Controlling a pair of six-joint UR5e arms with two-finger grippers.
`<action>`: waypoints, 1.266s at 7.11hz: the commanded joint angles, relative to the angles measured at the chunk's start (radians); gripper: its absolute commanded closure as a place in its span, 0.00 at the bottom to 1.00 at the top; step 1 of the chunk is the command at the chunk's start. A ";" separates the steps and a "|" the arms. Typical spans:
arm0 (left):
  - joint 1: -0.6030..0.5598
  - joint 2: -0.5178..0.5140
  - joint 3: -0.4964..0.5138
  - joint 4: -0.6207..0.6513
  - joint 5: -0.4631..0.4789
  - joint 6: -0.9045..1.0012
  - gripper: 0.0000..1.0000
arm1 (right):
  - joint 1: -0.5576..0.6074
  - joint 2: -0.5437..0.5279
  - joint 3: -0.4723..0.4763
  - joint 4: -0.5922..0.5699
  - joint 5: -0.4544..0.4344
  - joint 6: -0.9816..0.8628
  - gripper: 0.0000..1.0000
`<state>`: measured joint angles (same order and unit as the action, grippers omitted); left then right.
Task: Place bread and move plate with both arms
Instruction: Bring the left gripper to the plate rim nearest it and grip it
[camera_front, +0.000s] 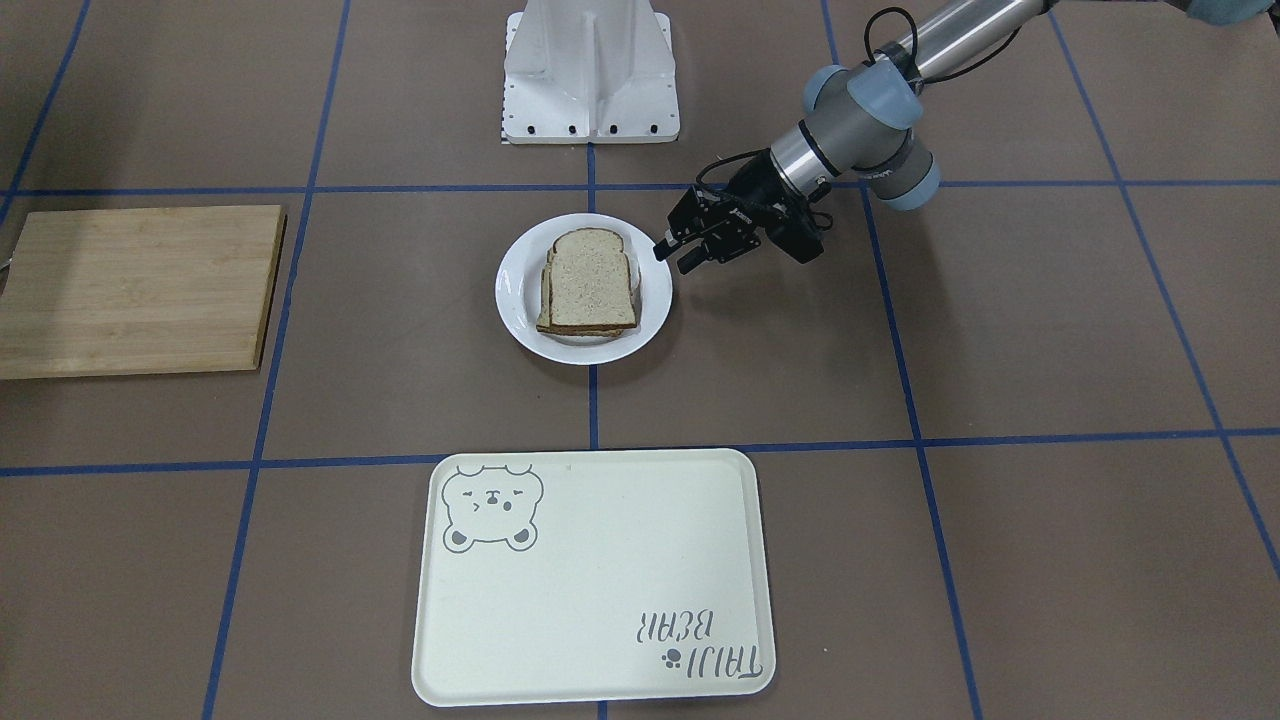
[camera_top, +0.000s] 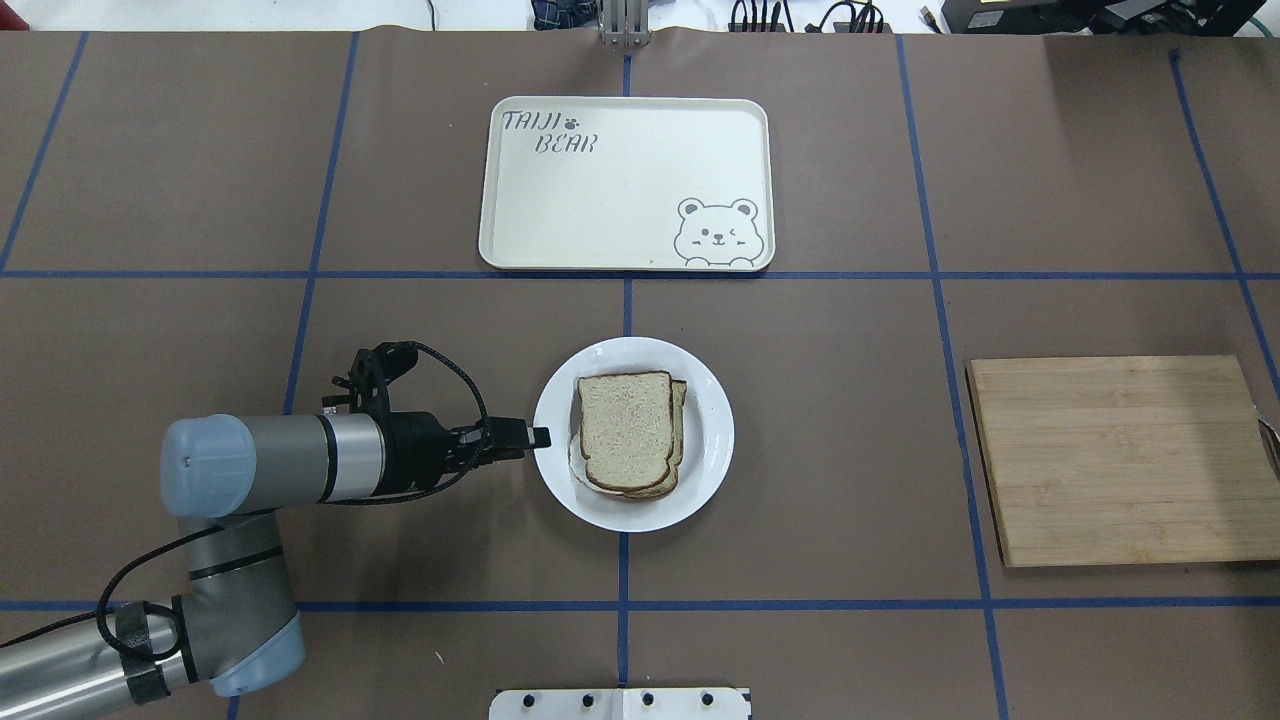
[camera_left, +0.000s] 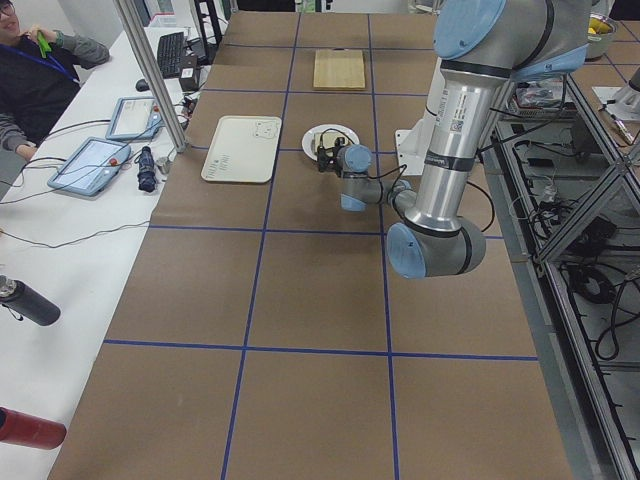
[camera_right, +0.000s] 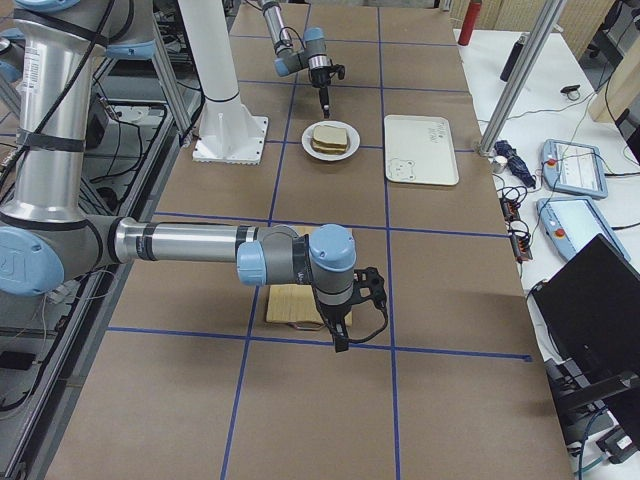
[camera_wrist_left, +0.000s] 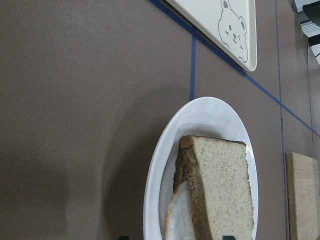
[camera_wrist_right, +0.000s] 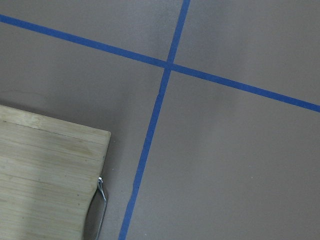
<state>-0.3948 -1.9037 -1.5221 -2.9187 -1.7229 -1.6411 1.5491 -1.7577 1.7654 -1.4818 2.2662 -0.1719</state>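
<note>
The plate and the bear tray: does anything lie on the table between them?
Nothing but bare brown table crossed by blue tape lines, as the overhead view shows between the plate and the tray.

The plate (camera_top: 712, 440) rim sits right at the tips of the left gripper (camera_top: 538, 437), whose jaws stand parted. Just beyond, stacked bread (camera_top: 627, 428) fills the plate's middle and blocks a straight path ahead, leaving only bare rim around it. The table (camera_top: 420, 330) lies open on either side of this gripper. The bear tray (camera_top: 600, 200) is ahead-left, well apart, and the wooden cutting board (camera_top: 1120, 460) is far ahead, past the plate. The right gripper (camera_right: 338, 338) hangs just beside that board's corner, with open table on its other side
</note>
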 joint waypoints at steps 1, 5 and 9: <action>0.002 -0.005 0.010 -0.002 0.000 0.000 0.45 | -0.001 0.003 -0.001 0.000 -0.001 0.000 0.00; 0.002 -0.044 0.057 -0.004 0.000 0.000 0.48 | -0.001 0.007 -0.007 -0.002 -0.002 0.005 0.00; 0.011 -0.049 0.073 -0.007 0.002 0.001 0.55 | -0.001 0.009 -0.012 -0.003 0.001 0.015 0.00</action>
<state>-0.3844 -1.9522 -1.4495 -2.9241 -1.7213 -1.6395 1.5478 -1.7490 1.7548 -1.4838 2.2667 -0.1580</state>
